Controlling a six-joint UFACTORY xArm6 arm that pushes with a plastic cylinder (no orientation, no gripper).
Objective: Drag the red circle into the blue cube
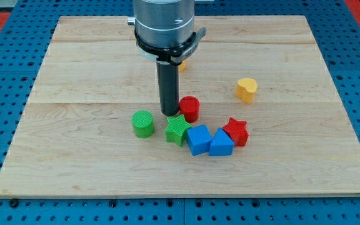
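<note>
The red circle [189,108] stands near the board's middle. My tip [169,113] is right beside it on its left, touching or nearly touching. The blue cube [198,139] lies just below the red circle, a small gap apart. A second blue block [221,143], wedge-like, sits against the cube's right side.
A green star [177,129] lies just below my tip, left of the blue cube. A green circle [143,123] is further left. A red star [235,131] sits right of the blue blocks. A yellow heart [246,89] is at the right. An orange block [181,64] peeks from behind the arm.
</note>
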